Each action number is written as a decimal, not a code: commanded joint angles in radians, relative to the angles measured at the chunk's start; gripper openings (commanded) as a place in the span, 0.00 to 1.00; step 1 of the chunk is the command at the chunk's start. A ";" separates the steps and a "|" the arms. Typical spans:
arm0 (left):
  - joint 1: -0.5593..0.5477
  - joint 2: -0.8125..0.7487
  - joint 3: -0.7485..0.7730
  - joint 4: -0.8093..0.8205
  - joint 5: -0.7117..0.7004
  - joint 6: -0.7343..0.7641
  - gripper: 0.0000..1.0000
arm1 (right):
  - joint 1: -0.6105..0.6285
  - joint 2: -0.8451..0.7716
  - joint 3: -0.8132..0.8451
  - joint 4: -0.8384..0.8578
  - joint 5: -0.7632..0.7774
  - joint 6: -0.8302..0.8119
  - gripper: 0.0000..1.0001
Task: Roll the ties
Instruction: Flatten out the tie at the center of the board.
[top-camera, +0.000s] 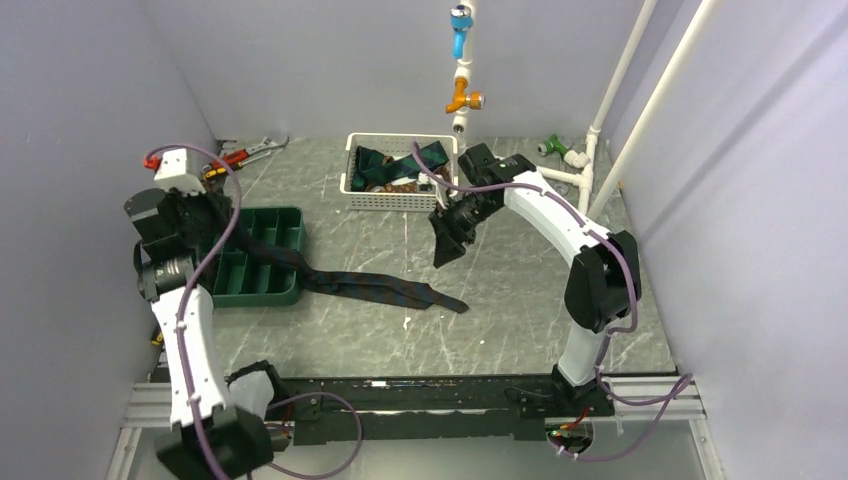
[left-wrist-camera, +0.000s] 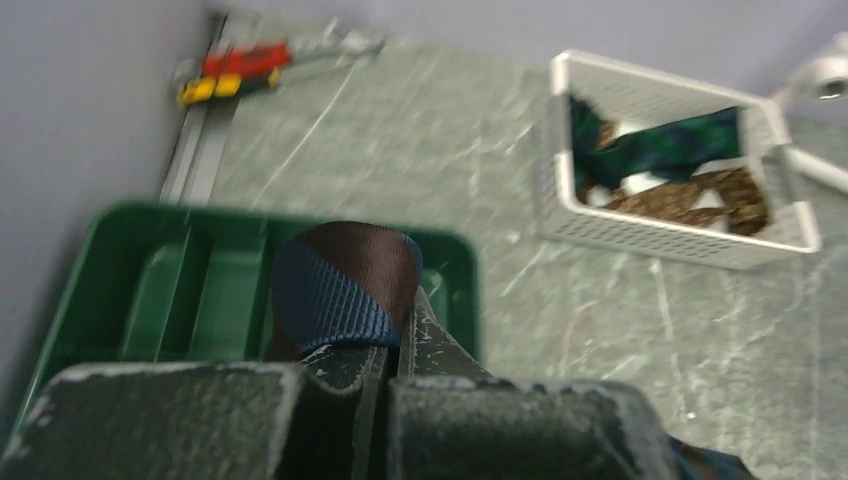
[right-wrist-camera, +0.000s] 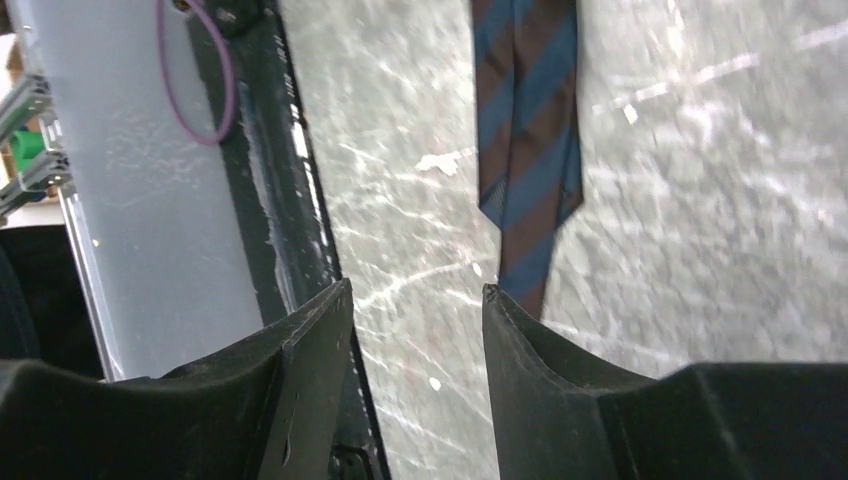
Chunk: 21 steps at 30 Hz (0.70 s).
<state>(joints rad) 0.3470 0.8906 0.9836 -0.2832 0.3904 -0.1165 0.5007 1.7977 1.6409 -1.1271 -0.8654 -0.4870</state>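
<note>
the left end effector (left-wrist-camera: 392, 335) is clenching the folded middle of a long navy and brown diagonally striped fabric necktie (left-wrist-camera: 345, 285), and the fabric is doubling over into a small loop just above the pinching fingertips. this is looking like the start of a roll, since the folded middle makes a tight core for winding the rest around. that fold is being held above the dark green plastic compartment tray (top-camera: 270, 212), which i am judging to be where finished rolls are going. from there the striped necktie is trailing over the tray's right side and lying stretched flat across the grey marbled tabletop (top-camera: 520, 320), its pointed wide end resting toward the middle. being laid out straight like this is keeping it free of twists for winding. the right end effector (right-wrist-camera: 415, 295) is hanging released above the tabletop, its jaws standing apart with nothing between them. the tie's pointed tip is lying just ahead of them in the right wrist view, so it is sitting well placed to steady or feed the loose length. the white perforated plastic basket (top-camera: 398, 207) at the back is holding the waiting ties, a dark green plaid necktie (left-wrist-camera: 680, 145) and a brown patterned necktie (left-wrist-camera: 720, 195), bunched together unrolled.
</note>
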 joint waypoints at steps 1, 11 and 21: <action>0.207 0.085 -0.006 -0.035 0.156 0.038 0.00 | -0.020 -0.026 -0.080 0.047 0.122 0.004 0.53; 0.432 0.342 0.239 -0.354 0.491 0.386 0.99 | -0.023 0.011 -0.179 0.126 0.182 0.020 0.49; 0.263 0.308 0.297 -1.051 0.662 1.484 1.00 | -0.215 -0.073 -0.242 0.039 0.110 0.022 0.45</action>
<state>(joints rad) 0.7567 1.2221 1.2388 -0.8993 0.9062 0.7536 0.3470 1.8004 1.4239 -1.0428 -0.7391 -0.4595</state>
